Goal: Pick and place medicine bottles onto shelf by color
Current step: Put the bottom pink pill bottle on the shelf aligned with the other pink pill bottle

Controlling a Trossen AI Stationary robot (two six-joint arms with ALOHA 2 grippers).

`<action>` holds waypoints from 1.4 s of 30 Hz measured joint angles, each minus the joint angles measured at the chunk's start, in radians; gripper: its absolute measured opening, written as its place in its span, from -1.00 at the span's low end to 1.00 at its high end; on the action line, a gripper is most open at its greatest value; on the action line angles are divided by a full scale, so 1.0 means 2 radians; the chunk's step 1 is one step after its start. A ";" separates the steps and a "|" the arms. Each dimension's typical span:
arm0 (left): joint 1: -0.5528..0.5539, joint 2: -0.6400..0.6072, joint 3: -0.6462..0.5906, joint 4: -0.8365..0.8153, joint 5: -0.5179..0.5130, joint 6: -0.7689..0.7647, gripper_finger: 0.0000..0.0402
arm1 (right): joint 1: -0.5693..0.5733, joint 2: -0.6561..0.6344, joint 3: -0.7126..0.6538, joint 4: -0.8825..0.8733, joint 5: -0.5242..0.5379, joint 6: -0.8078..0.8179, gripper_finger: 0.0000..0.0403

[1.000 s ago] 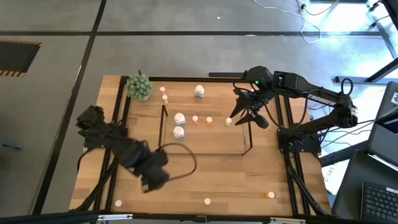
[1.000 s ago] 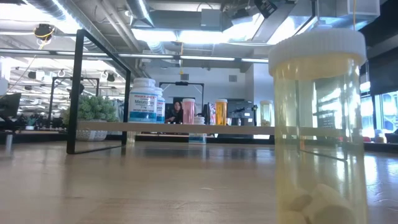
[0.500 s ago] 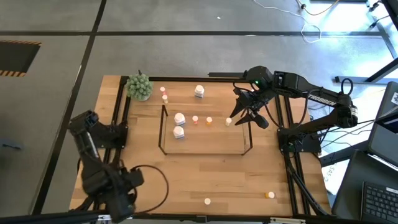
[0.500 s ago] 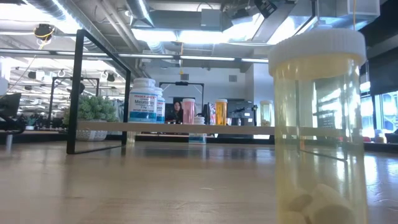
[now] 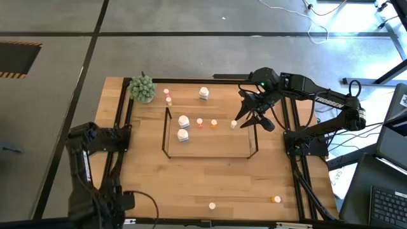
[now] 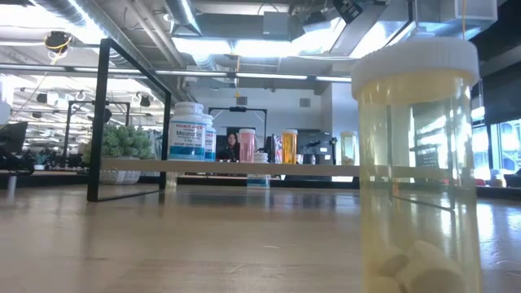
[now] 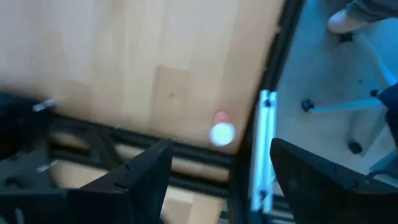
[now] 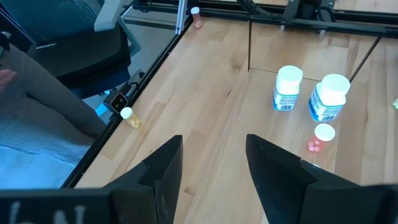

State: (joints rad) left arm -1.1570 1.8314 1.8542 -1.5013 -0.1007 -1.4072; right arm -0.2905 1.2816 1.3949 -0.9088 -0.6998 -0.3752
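Note:
The shelf (image 5: 210,135) is a black wire rack with a wooden base in the table's middle. On it stand two white bottles (image 5: 183,127), a pink one (image 5: 200,122), an orange one (image 5: 213,124) and a cream one (image 5: 234,124). My right gripper (image 5: 243,119) hangs open and empty over the shelf's right end; it also shows in the right wrist view (image 8: 214,149). My left gripper (image 7: 221,155) is open above the table's near left corner (image 5: 117,205), over a pink white-capped bottle (image 7: 222,132) that stands on the table, without touching it.
A green plant (image 5: 143,89), a white bottle (image 5: 203,93) and two small bottles (image 5: 168,96) stand behind the shelf. A cream bottle (image 5: 212,205) and an orange one (image 5: 275,199) stand near the front edge. A black frame rail (image 7: 186,155) runs beside the pink bottle.
My left arm has swung away from the middle of the table toward the near left corner, and its gripper now hangs over the pink bottle there. My right arm and the bottles have kept still.

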 joint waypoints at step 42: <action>-0.034 0.009 -0.238 0.237 0.062 -0.081 0.32 | 0.000 0.000 0.000 0.000 0.000 0.000 -0.11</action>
State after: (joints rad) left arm -1.2253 1.8488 1.3778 -1.0275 0.0227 -1.5697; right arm -0.2903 1.2816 1.3949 -0.9085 -0.6998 -0.3754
